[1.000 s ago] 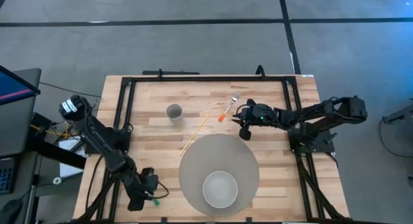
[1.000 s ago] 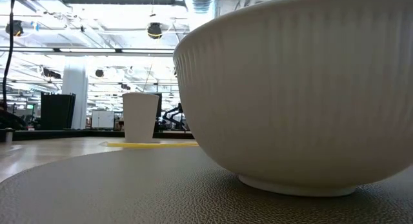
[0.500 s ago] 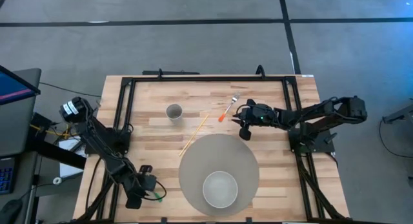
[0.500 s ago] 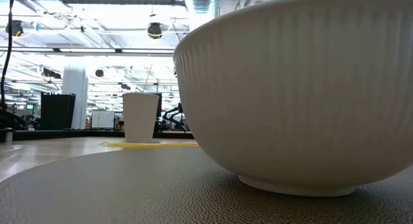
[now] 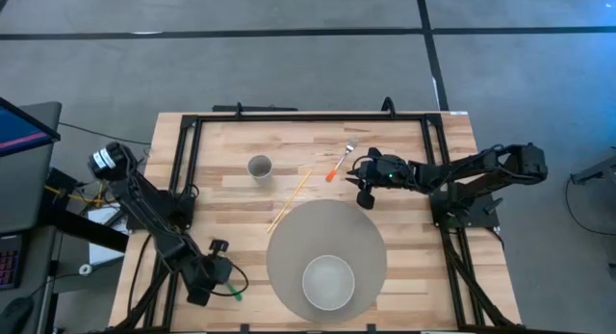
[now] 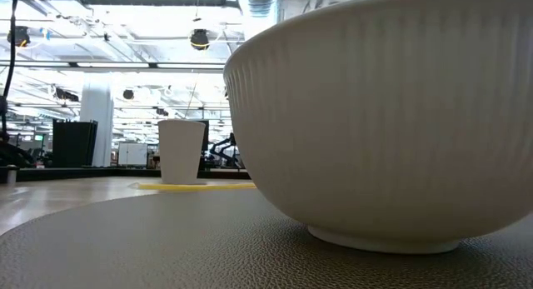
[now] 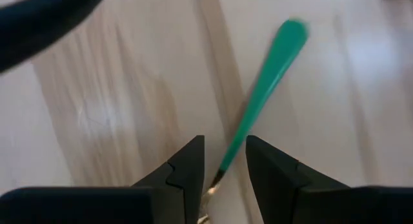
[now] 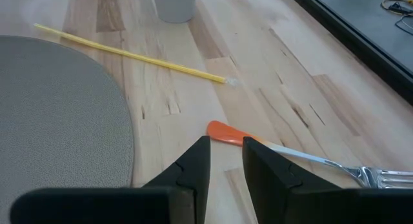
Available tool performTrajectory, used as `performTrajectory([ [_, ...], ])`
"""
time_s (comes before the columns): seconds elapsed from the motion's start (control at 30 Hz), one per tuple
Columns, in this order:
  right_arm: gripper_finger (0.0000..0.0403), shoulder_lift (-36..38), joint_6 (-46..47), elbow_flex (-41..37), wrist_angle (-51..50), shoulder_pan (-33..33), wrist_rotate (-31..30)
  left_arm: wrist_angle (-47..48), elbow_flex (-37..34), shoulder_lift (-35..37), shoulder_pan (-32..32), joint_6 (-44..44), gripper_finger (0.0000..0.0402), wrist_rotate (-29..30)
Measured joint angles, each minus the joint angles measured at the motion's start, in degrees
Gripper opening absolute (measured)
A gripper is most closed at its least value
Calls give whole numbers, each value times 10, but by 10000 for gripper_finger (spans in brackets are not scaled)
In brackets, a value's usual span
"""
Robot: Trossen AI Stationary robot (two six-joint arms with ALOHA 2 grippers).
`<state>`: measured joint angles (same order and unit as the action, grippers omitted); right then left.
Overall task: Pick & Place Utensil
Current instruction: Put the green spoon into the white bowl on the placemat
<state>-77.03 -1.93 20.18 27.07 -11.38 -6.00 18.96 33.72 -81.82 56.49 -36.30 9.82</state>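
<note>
A green-handled utensil [image 5: 233, 295] is at the near-left part of the wooden table, under my left gripper [image 5: 221, 286]. In the left wrist view the green handle [image 7: 264, 88] runs away from the fingers, and my left gripper [image 7: 224, 161] is part open over it. An orange-handled fork [image 5: 339, 166] lies flat on the far middle of the table. My right gripper [image 5: 366, 197] waits part open just near-right of that fork, and the orange handle end [image 8: 222, 132] shows right past my right gripper [image 8: 226, 153]. My left gripper has the green-handled utensil between its two fingers, at the handle's lower end [image 7: 227, 158] where it meets the metal part [image 7: 210, 190]. The fingers [image 7: 192, 161] come from above. The handle sticks out past them over the wood; whether it is clear of the table does not show.
A white ribbed bowl [image 5: 328, 281] stands on a round grey mat [image 5: 289, 240] at the near middle and fills the low view [image 6: 383, 114]. A white cup [image 5: 259, 167] stands at the far left of centre. A thin yellow stick [image 5: 289, 201] lies between cup and mat.
My left gripper has shifted a little toward the table's far edge, with its forearm swinging along. The green handle's end still shows in about the same spot. The right arm, fork, bowl and cup have kept still.
</note>
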Motion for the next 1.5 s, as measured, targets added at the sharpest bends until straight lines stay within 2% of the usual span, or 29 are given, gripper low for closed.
performTrajectory([
  [0.2, 84, 0, 0, 0, 0, 0, 0, -5, 2, -31, 0, 1, 115, -14],
  [0.3, 84, 0, 0, 0, 0, 0, 0, -3, 3, -44, 1, 1, 108, 8],
  [0.4, 84, 0, 0, 0, 0, 0, 0, -9, 2, -45, 1, 0, 76, 31],
  [0.53, 84, 0, 0, 0, 0, 0, 0, -23, 0, -29, -7, -9, 14, 42],
  [0.6, 84, 0, -1, 0, 0, 0, 0, -27, -1, -15, -17, -18, 13, 78],
  [0.7, 84, 0, -1, 0, 0, 0, 0, -43, 26, 17, -37, 2, 12, 165],
  [0.8, 84, 0, -2, 0, 1, 0, 0, -65, 55, 50, -70, 85, 11, 250],
  [0.9, 84, 0, -2, 0, 8, 0, 0, -172, 75, 85, -111, 205, 11, 312],
  [0.97, 84, 0, -1, 0, 11, 0, 0, -268, 76, 103, -144, 267, 11, 302],
  [1.1, 84, 0, -2, 0, 15, 0, 0, -405, 76, 89, -233, 282, 11, 239],
  [1.2, 84, 0, -2, 0, 20, 0, 0, -496, 76, 23, -293, 305, 11, 117],
  [1.3, 84, 0, -1, 0, 20, 0, 0, -638, 75, -54, -327, 344, 11, 20],
  [1.4, 84, 0, -1, 0, 19, 0, 0, -747, 78, -113, -344, 360, 11, -12],
  [1.5, 84, 0, -1, 0, 19, 0, 0, -769, 102, -158, -354, 358, 11, -32],
])
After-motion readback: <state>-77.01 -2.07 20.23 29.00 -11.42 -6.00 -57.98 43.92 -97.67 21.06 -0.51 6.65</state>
